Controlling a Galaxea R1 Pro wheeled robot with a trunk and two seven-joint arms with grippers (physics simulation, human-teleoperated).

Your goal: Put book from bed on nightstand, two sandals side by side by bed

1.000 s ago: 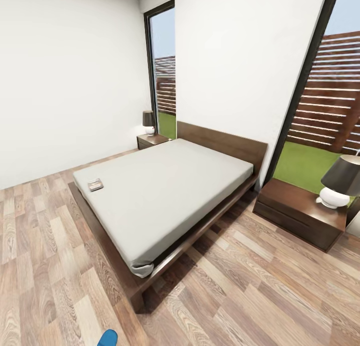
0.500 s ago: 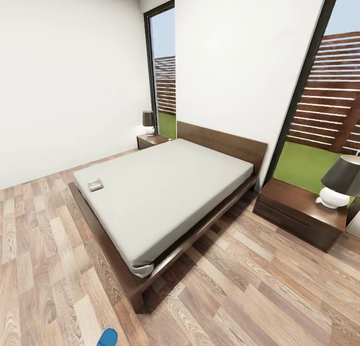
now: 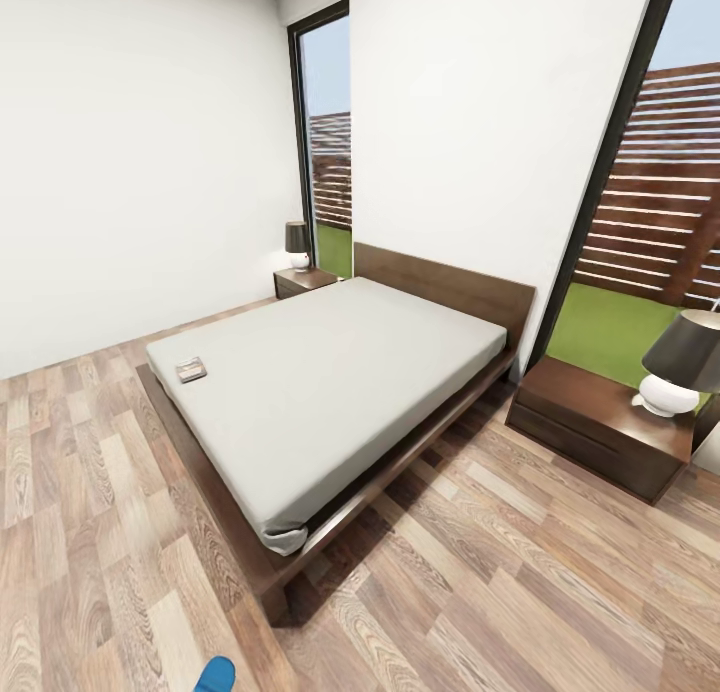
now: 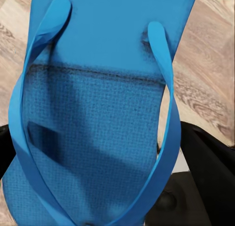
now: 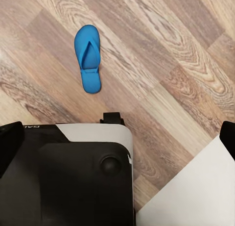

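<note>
The book (image 3: 191, 369) lies on the light-grey mattress of the bed (image 3: 330, 392), near its foot-end corner on the far side. One blue sandal (image 4: 98, 103) hangs close in front of the left wrist camera, above the floor and the robot's base, with my left gripper (image 4: 93, 157) shut on it; its tip (image 3: 215, 676) peeks in at the bottom of the head view. The other sandal (image 5: 88, 57) lies flat on the wood floor in the right wrist view. My right gripper (image 5: 117, 138) is open and holds nothing. One nightstand (image 3: 598, 423) stands right of the bed, another nightstand (image 3: 303, 281) beyond it.
Each nightstand carries a lamp (image 3: 682, 362) with a dark shade. Tall windows (image 3: 325, 142) flank the headboard wall. Wood-plank floor (image 3: 520, 582) runs along the bed's near side. The robot's black and white base (image 5: 73, 182) sits below the right gripper.
</note>
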